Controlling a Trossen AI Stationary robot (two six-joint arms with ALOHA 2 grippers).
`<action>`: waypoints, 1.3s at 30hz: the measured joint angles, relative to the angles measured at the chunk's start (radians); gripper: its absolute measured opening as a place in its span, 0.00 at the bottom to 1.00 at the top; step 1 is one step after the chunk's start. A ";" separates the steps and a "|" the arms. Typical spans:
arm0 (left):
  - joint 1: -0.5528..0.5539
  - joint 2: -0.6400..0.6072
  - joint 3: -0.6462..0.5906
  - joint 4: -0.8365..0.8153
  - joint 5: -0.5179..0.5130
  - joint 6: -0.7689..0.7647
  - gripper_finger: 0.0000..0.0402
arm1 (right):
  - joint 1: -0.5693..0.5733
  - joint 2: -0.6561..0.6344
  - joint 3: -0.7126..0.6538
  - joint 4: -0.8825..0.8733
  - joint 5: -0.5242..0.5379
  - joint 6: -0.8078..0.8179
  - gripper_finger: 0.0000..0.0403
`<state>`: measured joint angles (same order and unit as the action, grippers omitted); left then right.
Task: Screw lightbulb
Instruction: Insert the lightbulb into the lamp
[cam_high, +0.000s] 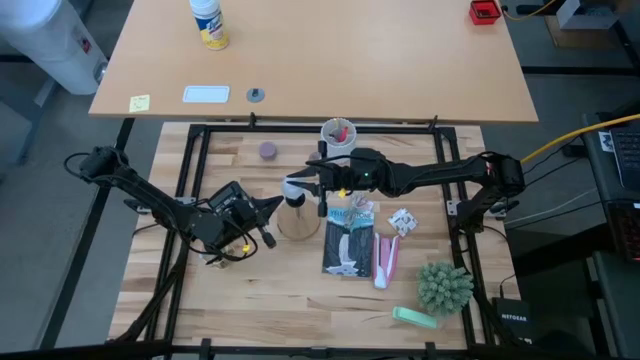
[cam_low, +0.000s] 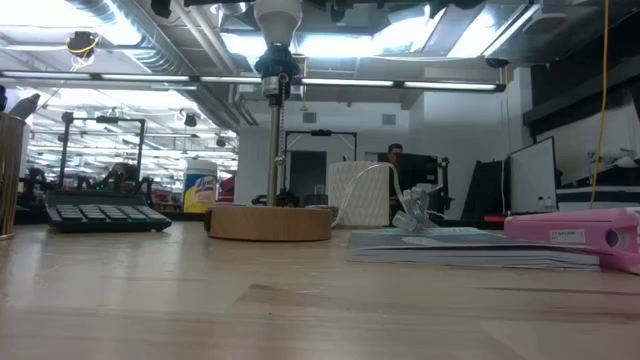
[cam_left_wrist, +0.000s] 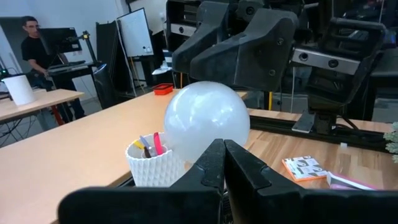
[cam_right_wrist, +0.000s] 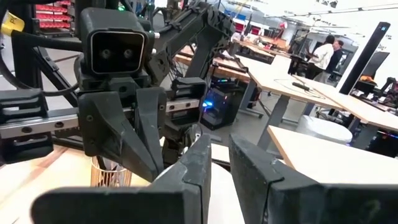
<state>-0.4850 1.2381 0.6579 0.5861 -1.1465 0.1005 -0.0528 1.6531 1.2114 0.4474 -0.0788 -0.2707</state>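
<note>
From above, a light wooden table (cam_high: 300, 300) carries two dark robot arms reaching toward each other near its middle. The left arm enters from about nine o'clock, bends at an elbow by the table's edge, and stretches high toward the centre. The left gripper (cam_high: 275, 207) points toward three o'clock, its two fingers pressed together with nothing between them, its tip just beside the round wooden stand (cam_high: 297, 222).

The lightbulb (cam_high: 294, 187), white and frosted, sits over the stand at the table's centre. From table height it is at the top of the stand's thin grey post (cam_low: 273, 140), base down in the socket. Seen from the left wrist, the bulb's round globe (cam_left_wrist: 206, 122) rises just beyond that gripper's closed fingertips.

The right arm comes in from about three o'clock, held high and nearly straight toward nine o'clock. The right gripper (cam_high: 312, 185) is at the bulb, its fingers narrowly parted and not holding it.

At one o'clock from the bulb stands a white cup (cam_high: 338, 133) with red items. At four o'clock lie a booklet (cam_high: 349, 240) and a pink box (cam_high: 386, 257); a green plant (cam_high: 444, 287) sits toward five o'clock. A black device at the lower right reads "NETGEAR" (cam_high: 511, 319). Other labels are too small to read.
</note>
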 joint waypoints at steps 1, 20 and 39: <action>0.000 0.000 0.000 0.000 0.000 0.000 0.00 | 0.000 -0.002 0.000 -0.003 0.000 0.000 0.15; 0.000 0.000 0.000 0.000 0.002 0.000 0.00 | 0.000 -0.027 0.000 -0.047 0.017 0.000 0.15; 0.000 0.000 0.000 0.000 0.002 -0.011 0.00 | 0.000 -0.066 0.000 -0.127 0.008 0.001 0.15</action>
<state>-0.4847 1.2377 0.6579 0.5859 -1.1446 0.0891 -0.0528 1.5871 1.2118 0.3203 -0.0708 -0.2701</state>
